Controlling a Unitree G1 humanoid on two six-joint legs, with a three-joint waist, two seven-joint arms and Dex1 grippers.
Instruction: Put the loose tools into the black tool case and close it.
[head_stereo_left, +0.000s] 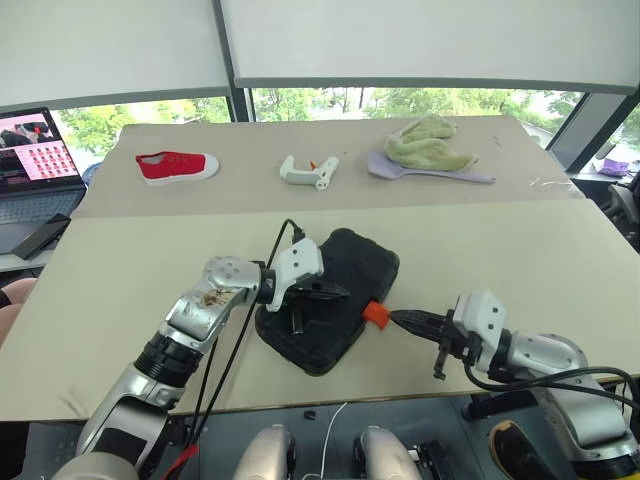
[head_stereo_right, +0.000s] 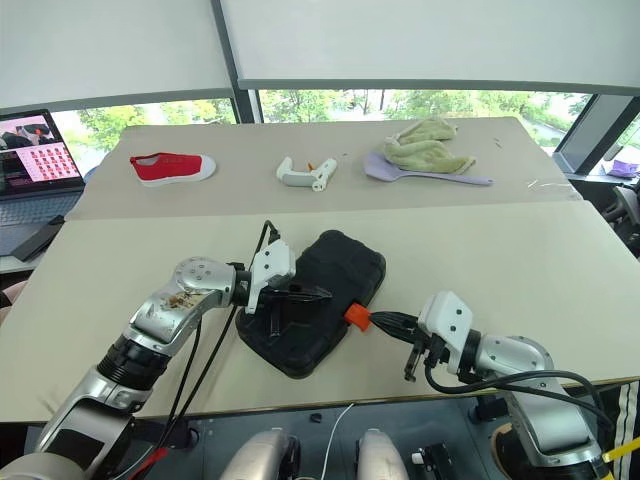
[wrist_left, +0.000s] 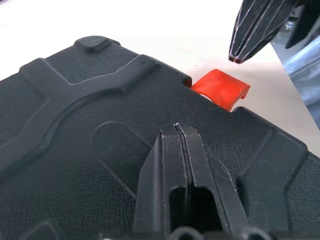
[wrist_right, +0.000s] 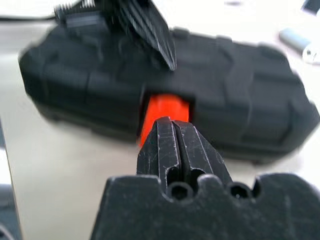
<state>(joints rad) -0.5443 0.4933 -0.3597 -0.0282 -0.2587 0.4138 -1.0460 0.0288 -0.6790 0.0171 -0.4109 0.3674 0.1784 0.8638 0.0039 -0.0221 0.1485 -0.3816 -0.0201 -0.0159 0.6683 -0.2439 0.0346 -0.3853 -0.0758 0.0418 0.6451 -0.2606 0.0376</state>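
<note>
The black tool case (head_stereo_left: 340, 285) lies closed on the beige table, its orange latch (head_stereo_left: 375, 313) sticking out from the edge nearest my right arm. My left gripper (head_stereo_left: 335, 292) is shut and empty, its tips resting over the lid (wrist_left: 100, 115). From the right, my right gripper (head_stereo_left: 397, 319) is also shut and empty, with its tips just short of the latch (wrist_right: 162, 115). In the left wrist view the right gripper's tips (wrist_left: 240, 57) hang beside the latch (wrist_left: 220, 90). The loose tools are out of view.
At the table's far side lie a red shoe (head_stereo_left: 177, 166), a white handheld device (head_stereo_left: 308, 171) and a purple dustpan (head_stereo_left: 430, 172) with a green cloth (head_stereo_left: 430, 143) on it. A laptop (head_stereo_left: 35, 165) stands at the left edge.
</note>
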